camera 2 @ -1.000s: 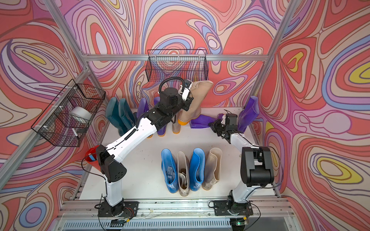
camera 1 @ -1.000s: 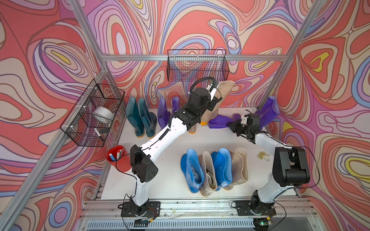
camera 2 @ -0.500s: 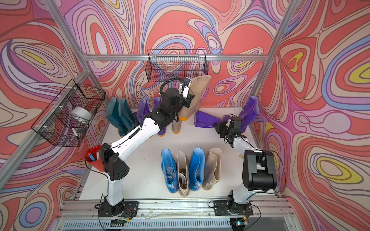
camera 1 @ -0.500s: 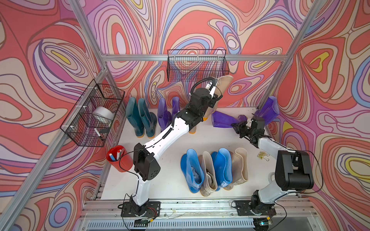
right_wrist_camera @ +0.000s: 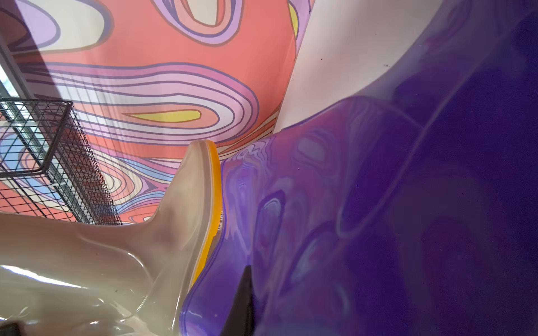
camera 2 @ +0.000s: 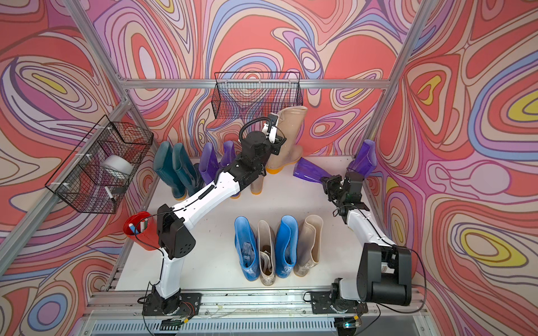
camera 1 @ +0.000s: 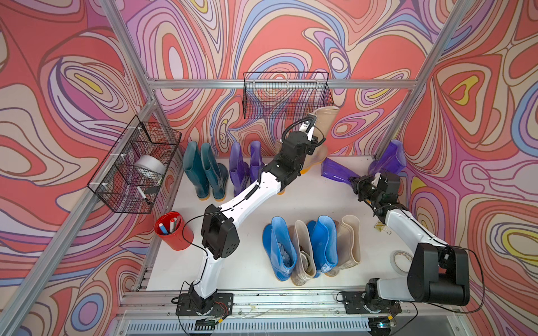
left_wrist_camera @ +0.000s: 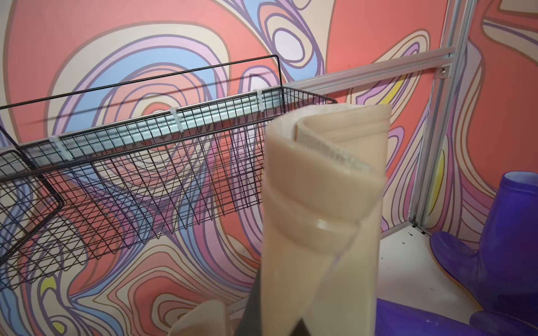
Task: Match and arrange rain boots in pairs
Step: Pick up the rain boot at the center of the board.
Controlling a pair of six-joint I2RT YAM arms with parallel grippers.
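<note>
Left gripper point(camera 1: 312, 131) is seen clamped on the shaft of a beige boot point(camera 1: 326, 122) at the back, below a wire basket point(camera 1: 286, 96); its fingertips are masked by the rubber in both top views. Right gripper point(camera 1: 354, 182), closed on a tipped purple boot point(camera 1: 334, 174) at back right, is plainly visible in both. A second beige boot point(camera 2: 256, 181) is largely covered by the arm point(camera 2: 209, 195). The white table point(camera 1: 305, 203) is ringed by swirl-patterned walls point(camera 1: 276, 43).

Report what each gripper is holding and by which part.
The left gripper pinches the raised beige boot by its upper shaft. The right gripper grips the lying purple boot at its end nearest the arm; which part is unclear.
</note>
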